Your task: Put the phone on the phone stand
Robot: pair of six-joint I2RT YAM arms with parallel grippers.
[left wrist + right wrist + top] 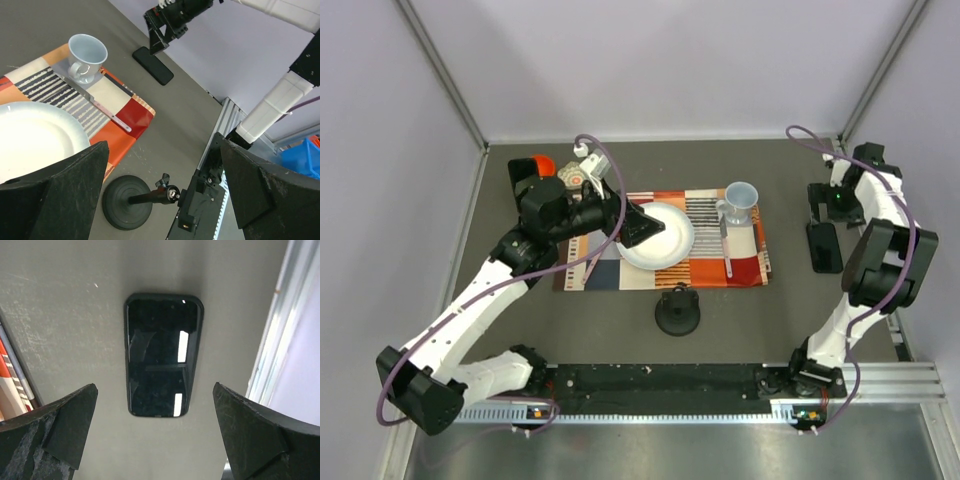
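Phone is lying flat and screen-up on the dark table, close to its right edge and about midway between the near and far edges, its long side running along that edge. The right gripper is hovering directly over it with its jaws standing wide apart, one finger on each side of the phone and neither one touching it; nothing is being held.

The left gripper is hanging over the white plate, which is sitting on a patterned placemat around the middle of the table. Its jaws are also spread wide and are gripping nothing.

A pale blue mug is standing on the placemat's far right corner, and a knife is lying on the mat between the plate and the mat's right edge.

The phone stand is sitting toward the far left part of the table, just beyond the placemat's far left corner and partly hidden by the left arm, well apart from the phone. A black post with a round base is standing just beside the placemat's near edge.
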